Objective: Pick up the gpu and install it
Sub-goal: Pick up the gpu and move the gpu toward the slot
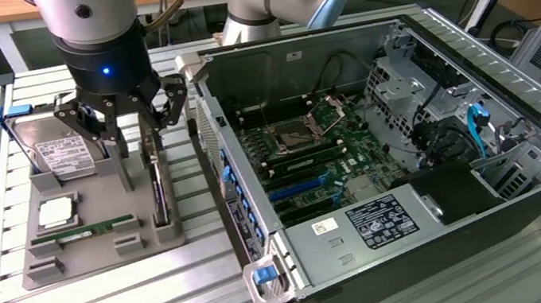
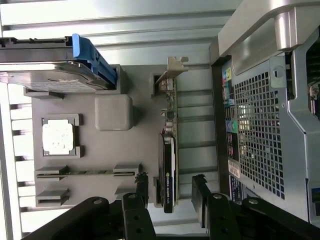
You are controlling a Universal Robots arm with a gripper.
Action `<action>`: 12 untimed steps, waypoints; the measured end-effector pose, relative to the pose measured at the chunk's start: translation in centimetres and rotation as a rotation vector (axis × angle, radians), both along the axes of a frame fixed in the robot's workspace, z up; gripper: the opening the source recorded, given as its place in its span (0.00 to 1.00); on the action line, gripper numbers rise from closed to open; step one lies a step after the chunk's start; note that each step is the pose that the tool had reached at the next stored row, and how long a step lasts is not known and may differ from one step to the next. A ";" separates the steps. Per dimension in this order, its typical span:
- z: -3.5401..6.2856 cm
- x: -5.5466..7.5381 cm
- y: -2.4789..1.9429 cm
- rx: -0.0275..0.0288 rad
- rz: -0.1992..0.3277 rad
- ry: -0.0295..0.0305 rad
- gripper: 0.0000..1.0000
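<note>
One big open computer case [image 1: 409, 139] sits just beside one gray tray [image 1: 93, 254]; at the tray's edge nearest the case one gpu [image 2: 169, 165] stands on its thin edge, and the claw [image 2: 171, 185] is spread wide around it, not pinching. The gpu looks light, stiff and easy to break, so its flat dark sides seem best to hold. The tray also holds one hard drive [image 1: 61, 147], one square chip [image 1: 57, 211] and one green memory stick [image 1: 84, 230].

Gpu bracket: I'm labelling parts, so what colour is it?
Silver; the gpu bracket shows best in the wrist view.
</note>
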State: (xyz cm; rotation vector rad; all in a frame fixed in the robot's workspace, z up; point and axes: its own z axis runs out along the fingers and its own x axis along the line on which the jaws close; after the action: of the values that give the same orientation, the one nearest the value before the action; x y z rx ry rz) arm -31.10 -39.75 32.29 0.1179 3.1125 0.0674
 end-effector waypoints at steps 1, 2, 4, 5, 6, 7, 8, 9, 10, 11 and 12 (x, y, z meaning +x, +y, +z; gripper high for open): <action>-0.04 0.0 0.04 0.0000 0.000 0.0000 0.48; -0.09 0.0 0.08 0.0001 0.000 0.0001 0.48; -0.21 0.1 0.19 -0.0001 0.000 0.0000 0.48; -0.29 0.2 0.26 -0.0002 0.000 0.0000 0.48; -0.35 0.2 0.31 -0.0002 0.000 0.0001 0.48; -0.44 0.4 0.36 -0.0002 0.000 0.0001 0.48; -0.52 0.5 0.40 -0.0002 0.000 0.0000 0.48; -0.63 0.5 0.47 -0.0004 0.000 -0.0002 0.48; -0.68 0.5 0.52 -0.0008 0.000 0.0001 0.48; -0.73 0.5 0.56 -0.0010 0.000 0.0000 0.48; -0.77 0.5 0.58 -0.0011 0.000 0.0000 0.48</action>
State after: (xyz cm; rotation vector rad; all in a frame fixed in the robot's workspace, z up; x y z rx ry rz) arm -30.60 -39.17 31.51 0.1178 3.1124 0.0657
